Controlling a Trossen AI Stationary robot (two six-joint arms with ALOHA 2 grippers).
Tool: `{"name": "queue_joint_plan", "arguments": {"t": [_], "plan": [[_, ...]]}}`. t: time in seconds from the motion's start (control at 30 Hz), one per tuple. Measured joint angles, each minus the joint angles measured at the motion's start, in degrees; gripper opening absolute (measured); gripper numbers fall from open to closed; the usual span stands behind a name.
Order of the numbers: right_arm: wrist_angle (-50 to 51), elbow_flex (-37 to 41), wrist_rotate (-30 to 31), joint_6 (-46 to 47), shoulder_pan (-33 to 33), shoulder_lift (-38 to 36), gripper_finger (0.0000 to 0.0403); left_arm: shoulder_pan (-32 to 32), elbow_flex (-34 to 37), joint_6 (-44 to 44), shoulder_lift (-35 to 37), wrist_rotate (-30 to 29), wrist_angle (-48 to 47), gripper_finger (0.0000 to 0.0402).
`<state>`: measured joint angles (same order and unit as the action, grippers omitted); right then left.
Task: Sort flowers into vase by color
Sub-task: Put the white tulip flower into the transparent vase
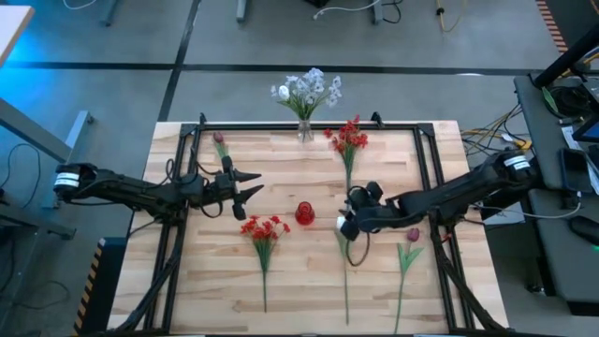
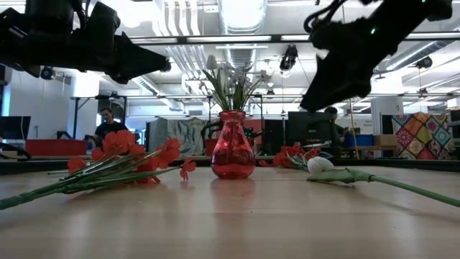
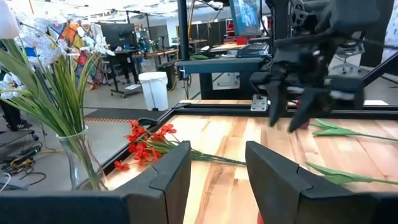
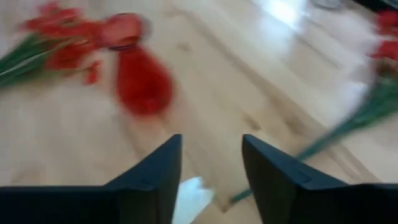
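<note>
The right tool (image 1: 348,221) hangs over the middle of the bench (image 1: 309,300), its fingers parted with nothing between them, directly above a white bloom (image 1: 341,223) whose long green stem (image 1: 346,271) runs toward the near edge. In the low view that white flower (image 2: 320,164) lies flat on the wood, so the step in hand looks like the pickup of a white stem, not yet gripped. The next move calls for a descent onto the thin stem just below the head, a firm close, then a carry to the clear glass vase (image 1: 305,129) at the far edge, which already holds white and pale-blue blossoms (image 1: 307,91). The left tool (image 1: 245,185) waits above the bench's left half, fingers standing apart and empty. A small red vase (image 1: 304,213) stands empty just beside the right tool, near enough to be knocked on the way down. Still loose on the bench are a red cluster (image 1: 264,227) left of the red vase, a second red cluster (image 1: 348,139) near the glass vase, a dark pink tulip bud (image 1: 413,235) on the right and another bud (image 1: 219,139) at the far left.
</note>
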<state>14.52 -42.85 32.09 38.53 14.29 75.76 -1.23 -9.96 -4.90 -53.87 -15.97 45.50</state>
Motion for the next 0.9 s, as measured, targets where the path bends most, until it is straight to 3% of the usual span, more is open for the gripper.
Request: {"name": "queue_joint_plan", "arguments": {"t": [0.07, 0.3, 0.5, 0.77, 0.9], "plan": [[0.2, 0.0, 1.8, 3.0, -0.6, 1.7, 0.0188, 0.0, 0.0, -0.1, -0.3, 0.0, 0.8, 0.0139], [0.6, -0.2, -7.0, 5.2, -1.3, 3.1, 0.0209, 0.0, 0.0, 1.1, -1.1, 0.0, 1.8, 0.0139], [8.5, -0.3, -12.6, 11.4, -1.3, 2.7, 0.0183, 0.0, 0.0, 2.5, -1.2, 0.0, 2.2, 0.0139], [10.8, -0.3, -12.8, 4.5, -1.2, 2.9, 0.0139, 0.0, 0.0, 2.7, -2.5, 0.0, 2.8, 0.0139], [10.8, -0.3, -13.5, 6.9, -1.2, 2.8, 0.0108, 0.0, 0.0, 2.7, -4.2, 0.0, 4.9, 0.0139]]}}
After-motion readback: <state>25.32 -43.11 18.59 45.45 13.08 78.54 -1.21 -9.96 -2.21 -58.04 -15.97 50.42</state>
